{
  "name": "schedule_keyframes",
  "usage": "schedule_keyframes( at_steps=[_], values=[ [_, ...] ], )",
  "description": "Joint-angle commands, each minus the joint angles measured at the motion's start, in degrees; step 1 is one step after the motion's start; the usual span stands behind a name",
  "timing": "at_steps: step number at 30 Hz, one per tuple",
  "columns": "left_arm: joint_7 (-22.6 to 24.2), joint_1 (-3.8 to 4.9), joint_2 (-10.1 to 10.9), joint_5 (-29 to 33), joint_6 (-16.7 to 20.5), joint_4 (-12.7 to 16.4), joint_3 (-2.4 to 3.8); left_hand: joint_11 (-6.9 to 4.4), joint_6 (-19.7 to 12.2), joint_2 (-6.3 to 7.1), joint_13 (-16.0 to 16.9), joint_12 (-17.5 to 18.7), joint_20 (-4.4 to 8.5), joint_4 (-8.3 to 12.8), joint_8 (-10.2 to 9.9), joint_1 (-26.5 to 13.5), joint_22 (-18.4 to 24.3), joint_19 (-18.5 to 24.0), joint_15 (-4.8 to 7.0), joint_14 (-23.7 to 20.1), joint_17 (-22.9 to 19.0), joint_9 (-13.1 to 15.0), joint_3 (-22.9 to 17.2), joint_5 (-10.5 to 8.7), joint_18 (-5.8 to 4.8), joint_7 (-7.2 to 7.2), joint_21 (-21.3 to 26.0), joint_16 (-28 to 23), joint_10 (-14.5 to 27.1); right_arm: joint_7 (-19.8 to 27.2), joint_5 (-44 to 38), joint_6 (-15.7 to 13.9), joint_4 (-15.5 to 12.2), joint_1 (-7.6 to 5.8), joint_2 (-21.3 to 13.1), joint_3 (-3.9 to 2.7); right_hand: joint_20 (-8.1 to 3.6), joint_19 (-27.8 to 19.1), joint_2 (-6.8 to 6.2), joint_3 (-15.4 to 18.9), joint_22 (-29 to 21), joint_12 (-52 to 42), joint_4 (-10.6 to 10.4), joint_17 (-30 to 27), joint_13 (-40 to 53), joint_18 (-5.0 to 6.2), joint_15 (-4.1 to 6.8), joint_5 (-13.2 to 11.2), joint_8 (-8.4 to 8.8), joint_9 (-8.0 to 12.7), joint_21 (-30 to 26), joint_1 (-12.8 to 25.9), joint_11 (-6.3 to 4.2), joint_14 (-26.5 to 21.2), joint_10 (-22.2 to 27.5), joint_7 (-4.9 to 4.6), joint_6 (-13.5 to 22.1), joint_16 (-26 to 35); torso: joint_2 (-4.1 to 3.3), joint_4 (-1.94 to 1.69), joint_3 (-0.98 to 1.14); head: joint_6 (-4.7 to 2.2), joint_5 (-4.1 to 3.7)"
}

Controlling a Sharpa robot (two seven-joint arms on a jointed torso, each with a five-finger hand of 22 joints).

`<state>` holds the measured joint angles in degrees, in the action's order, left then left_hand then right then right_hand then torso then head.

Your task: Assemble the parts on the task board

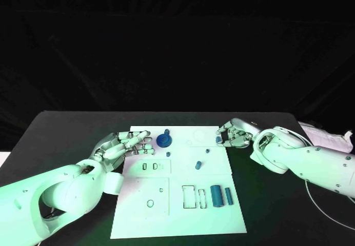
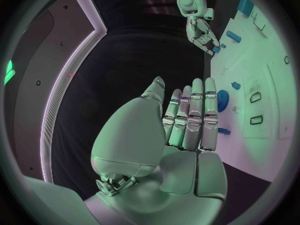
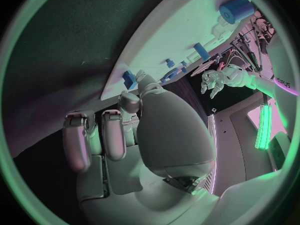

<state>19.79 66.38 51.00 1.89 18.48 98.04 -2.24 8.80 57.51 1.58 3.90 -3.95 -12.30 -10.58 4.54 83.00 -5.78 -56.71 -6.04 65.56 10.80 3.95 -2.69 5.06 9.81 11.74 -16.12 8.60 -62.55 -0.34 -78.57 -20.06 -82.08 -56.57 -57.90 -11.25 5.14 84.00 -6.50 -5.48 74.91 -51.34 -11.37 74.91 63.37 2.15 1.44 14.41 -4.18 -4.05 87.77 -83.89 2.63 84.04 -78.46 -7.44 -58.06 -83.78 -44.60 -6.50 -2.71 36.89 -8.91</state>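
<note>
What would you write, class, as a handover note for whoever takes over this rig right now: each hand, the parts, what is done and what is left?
Left hand: open, fingers straight, holds nothing, at the task board's left edge by the round blue gear.
Right hand: at the board's far right edge, fingers around a small blue part, not yet gripping it.
Lying loose on the board: small blue peg, large blue cylinder, thin blue cylinder.
Done: cannot tell that any part is seated.
Left: place the part at the right hand, then the loose ones.
</note>
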Motion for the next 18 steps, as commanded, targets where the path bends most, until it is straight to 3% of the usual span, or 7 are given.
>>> schedule_keyframes(
  at_steps=[1, 7, 12, 18],
  values=[
    [0.54, 0.01, -0.10, 0.14, -1.01, 0.09, 0.04, 0.21, 0.17, -0.55, -0.07, 0.27, -0.09, 0.29, -0.29, 0.04, 0.07, -0.31, -0.14, 0.23, 0.12, -0.02, -0.02, 0.30, 0.66, 0.34, 0.24, -0.29, 0.15, 0.67, -0.71, 1.27, 0.35, 0.16, 0.29, -0.01, -0.40, 2.34, 0.53, -0.43, 10.02, -0.17, 0.47, 5.34, -0.13, -0.89, 0.30, -0.20, -0.25, -0.07, 0.06, -0.55, -0.40, 3.93, -0.02, -0.12, -0.66, -0.03, 0.00, -0.05, -0.01, 0.00, -0.10],
    [0.55, 0.00, -0.11, 0.14, -1.07, 0.02, 0.03, 0.22, 0.17, -0.56, -0.07, 0.27, -0.09, 0.30, -0.29, 0.05, 0.07, -0.31, -0.14, 0.23, 0.12, -0.02, -0.03, 0.29, 0.66, 0.34, 0.24, -0.29, 0.15, 0.69, -0.71, 1.52, 0.63, 0.27, 0.57, -0.01, -0.47, 2.42, 0.73, -0.89, 10.14, -0.33, 0.81, 5.53, 0.01, -0.92, 0.35, -0.52, -0.24, -0.05, 0.11, -0.93, -0.46, 3.98, -0.09, -0.07, -1.04, -0.14, 0.04, -0.16, -0.08, 0.30, -0.02],
    [0.56, -0.01, -0.12, 0.14, -1.08, 0.00, 0.03, 0.22, 0.17, -0.56, -0.07, 0.27, -0.09, 0.30, -0.29, 0.05, 0.07, -0.31, -0.14, 0.23, 0.12, -0.02, -0.03, 0.29, 0.66, 0.34, 0.24, -0.29, 0.15, 0.81, -0.71, 1.68, 0.77, 0.32, 0.90, -0.01, -0.56, 2.48, 1.07, -1.52, 10.22, -0.47, 1.14, 5.72, 0.15, -0.93, 0.47, -0.92, -0.44, -0.11, 0.14, -1.27, -0.61, 4.02, -0.19, 0.11, -1.93, -0.25, 0.05, -0.01, -0.04, 0.39, 0.13],
    [0.55, -0.01, -0.12, 0.14, -1.05, -0.01, 0.03, 0.22, 0.17, -0.56, -0.07, 0.27, -0.09, 0.30, -0.29, 0.05, 0.07, -0.31, -0.14, 0.23, 0.12, -0.02, -0.03, 0.29, 0.66, 0.34, 0.24, -0.29, 0.15, 0.94, -0.71, 1.81, 1.01, 0.40, 1.20, -0.01, -0.81, 2.59, 2.03, -3.20, 10.39, -0.49, 1.74, 5.87, 0.29, -0.97, 0.77, -3.70, -0.83, -0.23, 0.21, -1.72, -0.98, 4.05, -0.26, 0.59, -3.99, -0.32, 0.04, -0.02, -0.05, 0.48, 0.17]
  ],
)
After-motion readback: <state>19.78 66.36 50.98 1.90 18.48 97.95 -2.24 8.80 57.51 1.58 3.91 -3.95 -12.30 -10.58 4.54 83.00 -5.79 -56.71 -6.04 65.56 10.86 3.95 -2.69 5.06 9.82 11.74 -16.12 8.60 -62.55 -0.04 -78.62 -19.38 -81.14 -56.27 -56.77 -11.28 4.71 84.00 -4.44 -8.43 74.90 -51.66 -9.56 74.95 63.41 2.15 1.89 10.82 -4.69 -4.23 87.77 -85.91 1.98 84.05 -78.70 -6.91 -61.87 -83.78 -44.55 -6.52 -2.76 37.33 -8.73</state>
